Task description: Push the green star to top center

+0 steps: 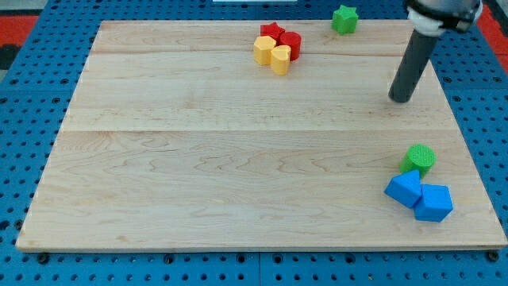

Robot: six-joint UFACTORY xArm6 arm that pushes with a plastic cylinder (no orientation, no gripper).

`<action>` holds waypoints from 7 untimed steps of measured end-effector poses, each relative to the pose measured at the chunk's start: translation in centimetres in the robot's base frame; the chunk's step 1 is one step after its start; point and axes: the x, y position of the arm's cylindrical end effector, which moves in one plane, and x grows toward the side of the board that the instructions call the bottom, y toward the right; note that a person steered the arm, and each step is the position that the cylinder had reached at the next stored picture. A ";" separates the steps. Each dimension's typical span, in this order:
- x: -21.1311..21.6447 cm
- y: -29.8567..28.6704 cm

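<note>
The green star (344, 19) lies at the board's top edge, right of the middle. My tip (401, 98) rests on the board at the view's right, below and to the right of the star and well apart from it. The dark rod rises from the tip toward the view's top right.
A red star (272, 32), a red block (291, 44) and two yellow blocks (271, 55) cluster at top centre, left of the green star. A green cylinder (420, 159) and two blue blocks (420, 195) sit at the bottom right. The wooden board (238, 159) lies on a blue pegboard.
</note>
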 end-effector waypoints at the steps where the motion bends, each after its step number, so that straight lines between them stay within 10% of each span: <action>1: -6.0 3.1; 3: -17.0 6.5; 7: -17.0 5.7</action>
